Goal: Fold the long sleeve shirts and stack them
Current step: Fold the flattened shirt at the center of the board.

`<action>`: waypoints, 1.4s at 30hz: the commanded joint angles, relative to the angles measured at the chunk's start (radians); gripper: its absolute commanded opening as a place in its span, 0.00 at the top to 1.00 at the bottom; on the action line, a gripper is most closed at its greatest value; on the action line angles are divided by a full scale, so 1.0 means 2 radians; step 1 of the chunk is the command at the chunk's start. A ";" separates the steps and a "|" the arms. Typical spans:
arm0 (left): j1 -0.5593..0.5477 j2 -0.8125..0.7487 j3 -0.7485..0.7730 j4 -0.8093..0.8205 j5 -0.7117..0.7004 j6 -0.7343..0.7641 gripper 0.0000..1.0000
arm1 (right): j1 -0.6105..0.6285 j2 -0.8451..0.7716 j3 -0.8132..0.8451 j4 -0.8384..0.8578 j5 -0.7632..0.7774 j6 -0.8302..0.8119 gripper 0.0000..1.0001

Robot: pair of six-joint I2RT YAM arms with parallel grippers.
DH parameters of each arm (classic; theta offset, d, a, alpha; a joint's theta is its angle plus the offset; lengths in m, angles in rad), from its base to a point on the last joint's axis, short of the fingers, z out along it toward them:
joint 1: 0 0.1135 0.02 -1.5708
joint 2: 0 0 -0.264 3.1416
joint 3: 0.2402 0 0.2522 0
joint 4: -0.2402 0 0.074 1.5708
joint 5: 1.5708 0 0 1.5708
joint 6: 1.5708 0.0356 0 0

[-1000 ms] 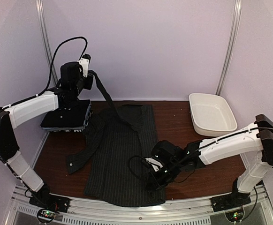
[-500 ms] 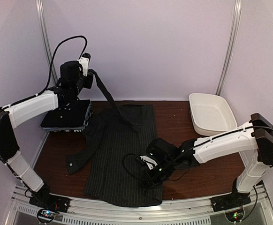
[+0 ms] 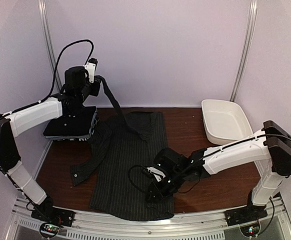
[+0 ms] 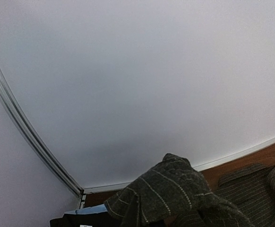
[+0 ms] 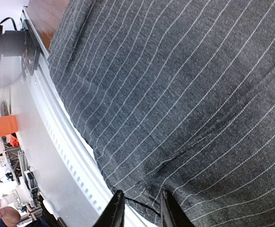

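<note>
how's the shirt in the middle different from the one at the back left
The middle shirt lies unfolded, one sleeve held up by the left hand; the back-left shirt is a folded rectangle. The middle shirt covers far more of the table. Both are dark cloth.

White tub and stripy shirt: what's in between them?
Just bare brown table between the white tub and the pinstriped shirt, in the top view.

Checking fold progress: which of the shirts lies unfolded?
The pinstriped shirt in the middle, spread flat with one sleeve trailing left. The other shirt is a folded dark rectangle at the far left.
</note>
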 commanded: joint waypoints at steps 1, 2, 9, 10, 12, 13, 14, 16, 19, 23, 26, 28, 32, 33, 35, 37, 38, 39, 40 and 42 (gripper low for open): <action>0.005 -0.010 -0.017 0.022 0.020 -0.015 1.00 | -0.028 -0.039 0.031 -0.016 0.021 -0.035 0.60; 0.005 -0.011 -0.020 0.022 0.024 -0.017 1.00 | -0.045 -0.047 0.034 -0.021 0.031 -0.046 0.56; 0.004 -0.042 -0.050 0.032 0.039 -0.039 1.00 | -0.193 -0.077 0.042 0.046 0.039 -0.059 0.52; 0.004 -0.048 -0.055 0.033 0.047 -0.040 1.00 | -0.210 -0.069 0.046 0.063 0.037 -0.059 0.53; 0.003 -0.062 -0.066 0.037 0.058 -0.041 1.00 | -0.243 -0.041 0.064 0.090 0.031 -0.064 0.56; 0.002 -0.068 -0.072 0.039 0.063 -0.055 1.00 | -0.257 -0.021 0.086 0.094 0.025 -0.067 0.59; 0.000 -0.074 -0.077 0.038 0.067 -0.056 1.00 | -0.270 0.000 0.105 0.097 0.019 -0.070 0.61; -0.003 -0.085 -0.087 0.034 0.071 -0.057 1.00 | -0.289 0.036 0.139 0.112 0.015 -0.076 0.63; -0.006 -0.103 -0.103 0.023 0.076 -0.068 1.00 | -0.311 0.093 0.190 0.136 0.005 -0.071 0.68; -0.014 -0.131 -0.125 -0.001 0.072 -0.083 1.00 | -0.324 0.171 0.268 0.144 -0.007 -0.061 0.76; -0.024 -0.152 -0.146 -0.017 0.065 -0.098 1.00 | -0.327 0.222 0.318 0.148 -0.018 -0.051 0.80; -0.033 -0.166 -0.160 -0.028 0.052 -0.106 1.00 | -0.329 0.254 0.345 0.149 -0.021 -0.046 0.82; -0.054 -0.194 -0.181 -0.047 0.028 -0.120 1.00 | -0.334 0.299 0.388 0.153 -0.026 -0.035 0.85; -0.058 -0.199 -0.185 -0.052 0.023 -0.124 1.00 | -0.335 0.308 0.397 0.154 -0.029 -0.032 0.85; -0.063 -0.206 -0.191 -0.066 0.014 -0.136 1.00 | -0.338 0.326 0.417 0.154 -0.030 -0.028 0.86; -0.065 -0.212 -0.195 -0.076 0.008 -0.149 1.00 | -0.342 0.341 0.434 0.152 -0.031 -0.024 0.87; -0.067 -0.215 -0.196 -0.089 0.006 -0.155 1.00 | -0.344 0.348 0.441 0.151 -0.031 -0.022 0.87; -0.069 -0.219 -0.199 -0.094 0.006 -0.159 1.00 | -0.345 0.355 0.448 0.151 -0.031 -0.021 0.87; -0.072 -0.223 -0.202 -0.095 0.005 -0.161 1.00 | -0.347 0.361 0.454 0.150 -0.031 -0.019 0.88; -0.076 -0.231 -0.210 -0.098 0.002 -0.167 1.00 | -0.349 0.373 0.467 0.148 -0.031 -0.016 0.88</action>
